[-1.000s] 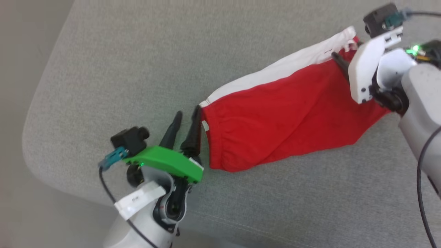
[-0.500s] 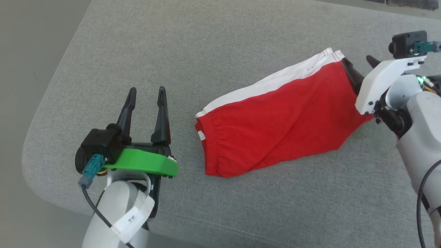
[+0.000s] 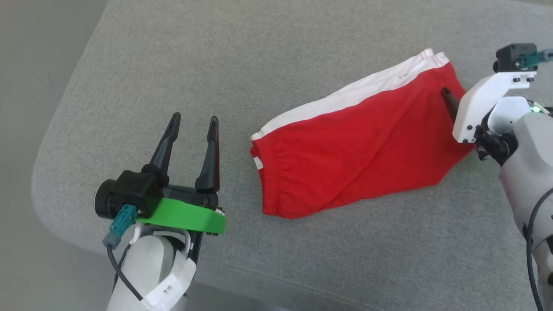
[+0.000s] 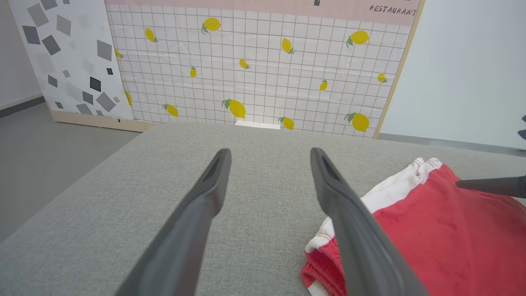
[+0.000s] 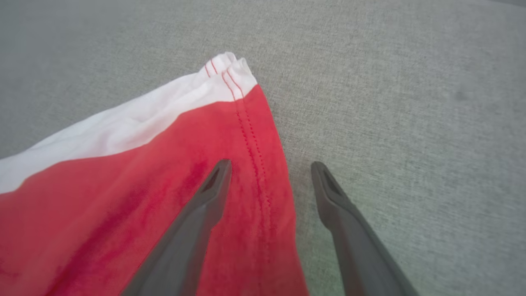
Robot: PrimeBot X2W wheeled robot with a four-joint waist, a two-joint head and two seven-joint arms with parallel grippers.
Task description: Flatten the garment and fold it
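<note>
The garment (image 3: 354, 142), red shorts with a white side stripe along the far edge, lies flat and doubled over on the grey cushion (image 3: 259, 56). Its gathered waistband points left and its leg hem points right. My left gripper (image 3: 194, 119) stands open about a hand's width left of the waistband, with nothing between its fingers. The left wrist view shows the same gripper (image 4: 270, 151) beside the garment (image 4: 431, 230). My right gripper (image 5: 271, 165) is open above the leg hem (image 5: 250, 135), one finger over red cloth and one over cushion. One of its fingers (image 3: 448, 98) shows in the head view.
The cushion's rounded corner (image 3: 43, 172) and front edge lie near my left arm, with grey floor (image 3: 26, 86) beyond. Across the cushion stand a lemon-patterned panel (image 4: 254, 65) and a grey-patterned panel (image 4: 70, 61). Bare cushion surrounds the garment.
The head camera has shifted. My left gripper has drawn back leftward from the waistband corner and now stands clear of it. My right gripper has eased back along the leg hem. The garment stays put.
</note>
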